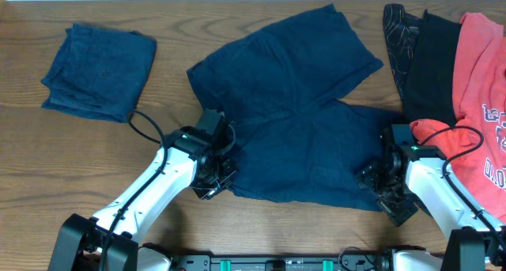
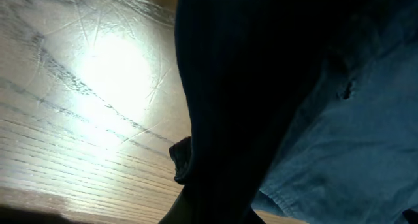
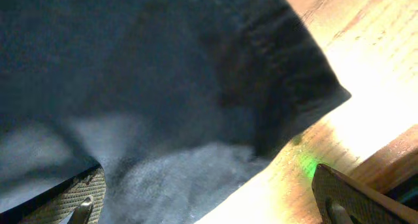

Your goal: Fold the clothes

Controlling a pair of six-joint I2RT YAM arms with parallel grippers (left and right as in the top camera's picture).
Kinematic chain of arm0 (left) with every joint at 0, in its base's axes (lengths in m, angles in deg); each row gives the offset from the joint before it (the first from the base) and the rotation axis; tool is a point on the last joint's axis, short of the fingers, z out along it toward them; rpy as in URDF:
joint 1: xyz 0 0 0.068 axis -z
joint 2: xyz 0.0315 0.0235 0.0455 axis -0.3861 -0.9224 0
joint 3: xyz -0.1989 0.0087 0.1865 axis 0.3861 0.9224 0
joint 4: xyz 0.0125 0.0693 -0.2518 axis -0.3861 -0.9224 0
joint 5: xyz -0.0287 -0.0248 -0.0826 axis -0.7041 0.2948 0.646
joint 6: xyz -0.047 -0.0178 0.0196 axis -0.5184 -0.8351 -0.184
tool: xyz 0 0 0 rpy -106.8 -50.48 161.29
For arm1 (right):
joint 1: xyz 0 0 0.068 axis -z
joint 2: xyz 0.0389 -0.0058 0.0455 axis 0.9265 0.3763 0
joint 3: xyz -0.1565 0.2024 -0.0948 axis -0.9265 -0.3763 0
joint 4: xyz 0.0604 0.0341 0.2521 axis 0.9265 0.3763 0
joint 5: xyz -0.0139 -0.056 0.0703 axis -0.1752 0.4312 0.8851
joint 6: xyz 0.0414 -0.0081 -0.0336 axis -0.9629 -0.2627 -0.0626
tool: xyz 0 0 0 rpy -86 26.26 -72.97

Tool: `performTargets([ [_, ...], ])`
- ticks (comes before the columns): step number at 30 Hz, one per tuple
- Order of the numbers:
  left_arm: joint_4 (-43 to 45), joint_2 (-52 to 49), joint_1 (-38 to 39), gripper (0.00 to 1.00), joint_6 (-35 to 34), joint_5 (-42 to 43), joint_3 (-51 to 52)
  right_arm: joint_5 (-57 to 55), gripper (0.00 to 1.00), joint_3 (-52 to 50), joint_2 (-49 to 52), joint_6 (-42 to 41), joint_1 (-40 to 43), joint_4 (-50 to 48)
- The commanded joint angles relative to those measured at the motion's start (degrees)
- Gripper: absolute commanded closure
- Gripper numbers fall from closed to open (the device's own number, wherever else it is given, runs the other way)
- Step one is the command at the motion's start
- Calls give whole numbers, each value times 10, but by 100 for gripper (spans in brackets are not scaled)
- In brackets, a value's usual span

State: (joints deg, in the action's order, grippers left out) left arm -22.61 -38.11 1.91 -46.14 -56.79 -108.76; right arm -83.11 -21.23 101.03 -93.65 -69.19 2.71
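Carefully, close the right gripper (image 1: 382, 180), jaws wide around a corner of the shorts (image 1: 292, 121) spread mid-table (image 1: 79, 160); left gripper (image 1: 212, 172) at the other corner, jaws hidden, cannot tell; lift both evenly.

We see matt, softly woven dark blue cloth in the shorts (image 1: 292, 113), paler on the inner face beside the right gripper (image 3: 209, 199), whose fingers (image 3: 81, 191) look ribbed and rough. Under the left gripper (image 1: 217, 170) the wooden table (image 2: 98, 74) is smooth, finely scratched and glossy in the light
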Motion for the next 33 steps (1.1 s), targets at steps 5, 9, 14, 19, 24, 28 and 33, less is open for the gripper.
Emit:
performTargets([
  [5,-8,3,-2,92,23,-10,3,-63,1,-2,-2,-55,4,-45],
  [9,-19,3,-2,94,26,-10,3,-71,8,-2,-2,-55,4,-82],
  [14,-21,4,-2,94,42,-10,3,-78,99,-2,-2,-40,4,-89],
  [19,-21,4,-2,94,54,-10,3,-82,99,-2,-2,-15,4,-84],
  [24,-21,5,-2,94,62,-10,3,-68,99,-2,-7,-16,4,-56],
  [28,-21,5,-2,94,68,-10,3,-66,91,-2,-20,-56,4,11],
  [33,-21,5,-2,94,71,-10,3,-108,16,-2,-31,-108,9,44],
])
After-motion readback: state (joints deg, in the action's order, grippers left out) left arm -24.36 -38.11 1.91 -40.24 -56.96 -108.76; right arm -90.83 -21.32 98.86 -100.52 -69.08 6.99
